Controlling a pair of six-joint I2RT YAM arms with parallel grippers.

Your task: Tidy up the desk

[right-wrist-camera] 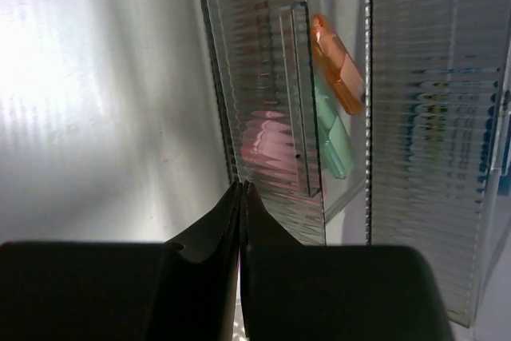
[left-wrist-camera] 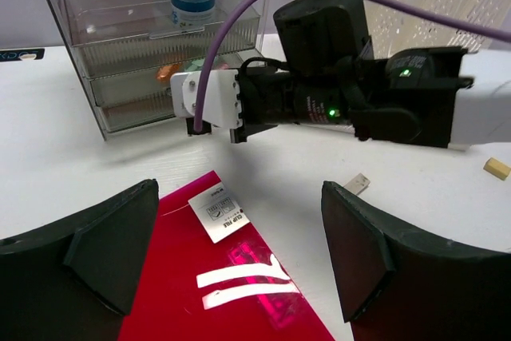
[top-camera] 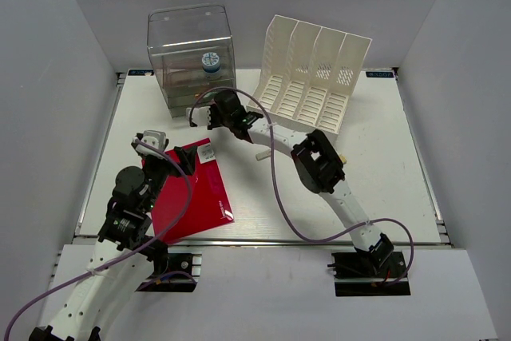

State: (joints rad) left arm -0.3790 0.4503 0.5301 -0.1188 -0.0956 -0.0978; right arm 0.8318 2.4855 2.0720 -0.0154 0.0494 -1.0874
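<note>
Gaping over one red folder [top-camera: 200,197] is the left end effector [left-wrist-camera: 239,257]; the right end effector [right-wrist-camera: 241,193], together, faces one drawer box [top-camera: 190,49].

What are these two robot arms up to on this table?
They are tidying a desk. The right gripper, its fingers shut together, is pressed up close to the front of a clear drawer box; an orange item and a green item sit inside one drawer. The left gripper hangs open high above a red folder lying flat on the desk. A white file rack stands at the back.
</note>
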